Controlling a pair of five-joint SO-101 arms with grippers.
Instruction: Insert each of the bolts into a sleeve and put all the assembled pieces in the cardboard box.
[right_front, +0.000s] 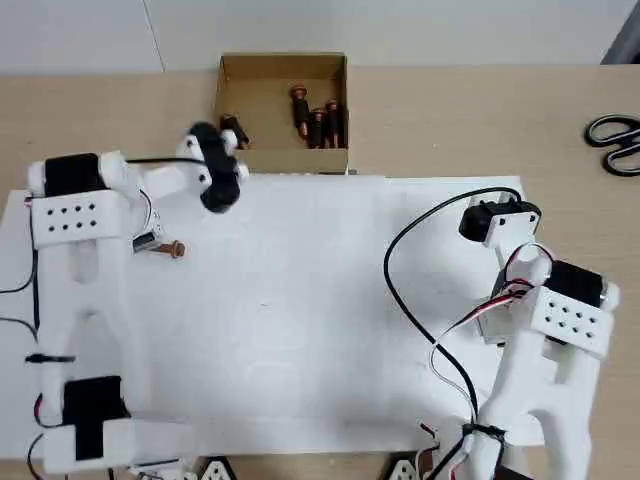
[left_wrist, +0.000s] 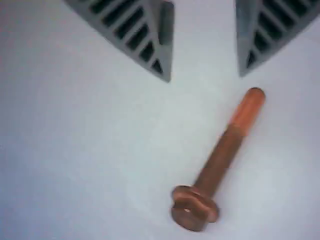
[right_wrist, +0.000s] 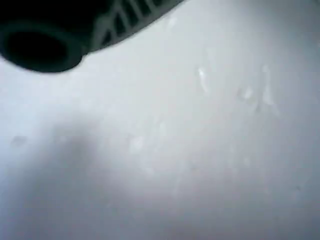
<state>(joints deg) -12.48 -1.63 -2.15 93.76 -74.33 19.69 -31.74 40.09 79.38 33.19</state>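
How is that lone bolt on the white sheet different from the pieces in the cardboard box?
The bolt is bare, unsleeved; the boxed pieces are dark-sleeved. The bolt lies alone on the white sheet; the boxed pieces sit grouped inside the cardboard box. Both show copper-coloured metal.

One cardboard box (right_front: 283, 68), seemingly four assembled pieces (right_front: 318, 124) inside, one loose bolt (left_wrist: 220, 155), one pair of scissors (right_front: 615, 146).
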